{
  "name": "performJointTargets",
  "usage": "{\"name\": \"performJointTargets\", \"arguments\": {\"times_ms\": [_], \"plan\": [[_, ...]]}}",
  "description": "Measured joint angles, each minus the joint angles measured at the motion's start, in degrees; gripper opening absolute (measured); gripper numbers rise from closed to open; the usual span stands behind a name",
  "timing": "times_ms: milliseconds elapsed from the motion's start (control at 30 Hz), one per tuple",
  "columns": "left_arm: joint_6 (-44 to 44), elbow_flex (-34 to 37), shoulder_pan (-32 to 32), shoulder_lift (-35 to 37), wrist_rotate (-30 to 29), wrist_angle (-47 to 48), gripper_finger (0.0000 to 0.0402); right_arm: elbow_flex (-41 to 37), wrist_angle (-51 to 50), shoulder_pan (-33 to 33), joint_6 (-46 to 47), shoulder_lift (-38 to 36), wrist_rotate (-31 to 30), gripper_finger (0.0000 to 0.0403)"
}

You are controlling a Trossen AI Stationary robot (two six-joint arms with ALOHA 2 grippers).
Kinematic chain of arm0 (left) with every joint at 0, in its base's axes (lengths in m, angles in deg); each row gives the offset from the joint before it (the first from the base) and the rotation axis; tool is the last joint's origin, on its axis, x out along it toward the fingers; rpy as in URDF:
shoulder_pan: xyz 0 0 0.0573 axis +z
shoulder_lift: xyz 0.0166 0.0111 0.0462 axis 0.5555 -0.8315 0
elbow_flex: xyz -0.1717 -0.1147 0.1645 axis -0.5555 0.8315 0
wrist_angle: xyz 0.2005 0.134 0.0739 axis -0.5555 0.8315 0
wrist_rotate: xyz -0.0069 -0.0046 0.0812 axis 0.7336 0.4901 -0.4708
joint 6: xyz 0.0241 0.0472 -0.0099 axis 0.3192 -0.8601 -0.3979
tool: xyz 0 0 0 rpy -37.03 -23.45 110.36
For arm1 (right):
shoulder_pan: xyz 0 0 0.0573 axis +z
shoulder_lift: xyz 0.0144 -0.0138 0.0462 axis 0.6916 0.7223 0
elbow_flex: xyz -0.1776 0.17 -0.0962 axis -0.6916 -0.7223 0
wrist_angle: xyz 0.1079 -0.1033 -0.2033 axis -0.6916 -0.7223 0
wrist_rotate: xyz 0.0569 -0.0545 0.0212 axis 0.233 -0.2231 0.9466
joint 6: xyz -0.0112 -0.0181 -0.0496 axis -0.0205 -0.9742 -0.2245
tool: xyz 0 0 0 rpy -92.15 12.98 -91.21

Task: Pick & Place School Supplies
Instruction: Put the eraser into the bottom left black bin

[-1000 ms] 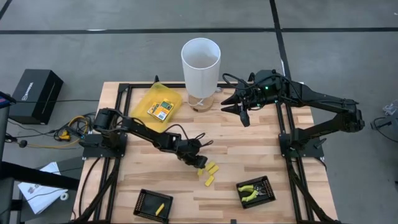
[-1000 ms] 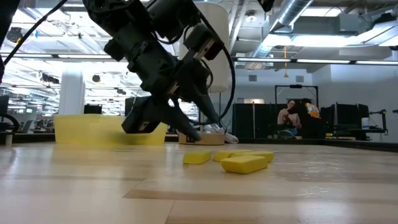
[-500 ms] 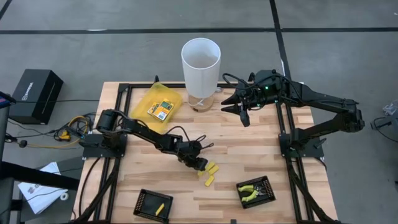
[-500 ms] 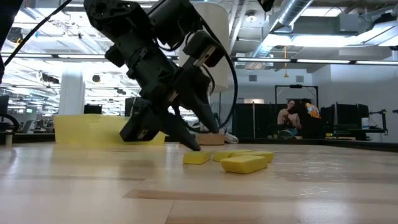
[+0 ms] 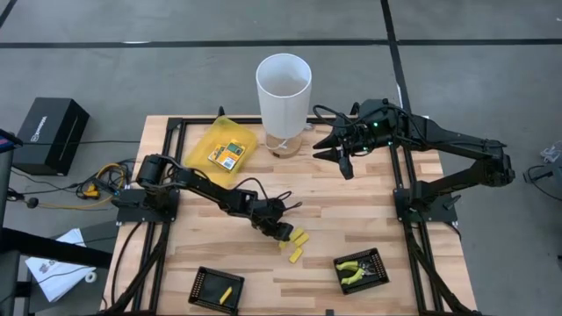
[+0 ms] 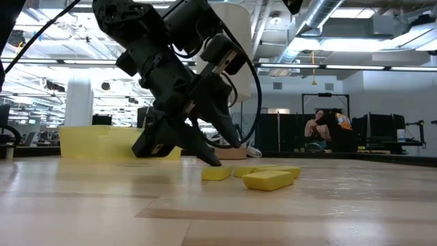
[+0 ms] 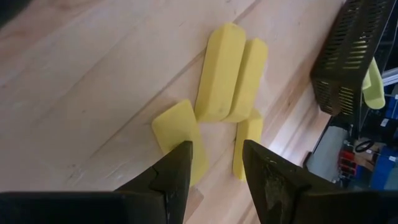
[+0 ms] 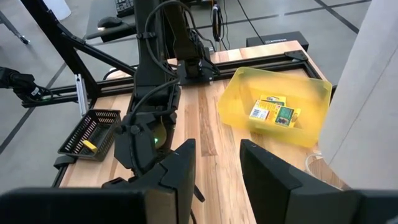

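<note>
Several short yellow oblong pieces point(image 5: 297, 243) lie flat on the wood table, two of them side by side point(image 7: 219, 71). My left gripper point(image 5: 283, 233) is open and low over them. One fingertip point(image 6: 212, 160) stands over the nearest piece point(image 7: 177, 130), and another piece point(image 7: 249, 146) lies past the other finger. My right gripper point(image 5: 338, 156) hangs open in the air near the white cylinder point(image 5: 283, 92). Flat packets with green-white labels point(image 5: 226, 156) lie in the yellow pouch point(image 5: 211, 140). The plier-like tools point(image 5: 353, 272) lie in the right black tray point(image 5: 373, 263). My left gripper slants down from the table's left at the nearest yellow piece point(image 7: 180, 140), one finger standing over its near end. I cannot tell whether the fingertip touches the piece, which lies flat on the table.
A second black tray point(image 5: 204, 285) near the front edge holds one yellow piece point(image 5: 226, 295). Black frame rails point(image 5: 399, 184) run along both table sides. Bare wood lies between the pieces and the pouch. A person sits far off in the room point(image 6: 316, 128).
My left gripper has come down and a little toward the near edge, onto the yellow pieces, and is still moving slowly. The pieces have not moved.
</note>
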Motion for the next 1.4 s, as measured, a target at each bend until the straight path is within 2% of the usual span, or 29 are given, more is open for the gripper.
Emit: {"name": "performJointTargets", "arguments": {"times_ms": [367, 600, 1167, 1400], "plan": [[-0.02, 0.18, 0.02, -0.09, 1.62, 0.64, 0.0145, -0.01, -0.04, 0.0, -0.79, 0.0, 0.0, 0.0118], [-1.72, 0.53, -0.01, -0.16, 3.94, 5.44, 0.0145, -0.01, -0.06, -0.01, -0.94, 0.0, 0.0, 0.0118], [-1.88, 0.93, 0.26, 0.15, 3.41, 5.51, 0.0144, -0.01, -0.1, -2.02, -0.96, 0.0, 1.46, 0.0118], [-2.95, 0.8, 0.26, 0.15, 2.33, 7.6, 0.0123, -0.01, -0.08, -2.24, -1.33, 0.0, 1.49, 0.0118]]}}
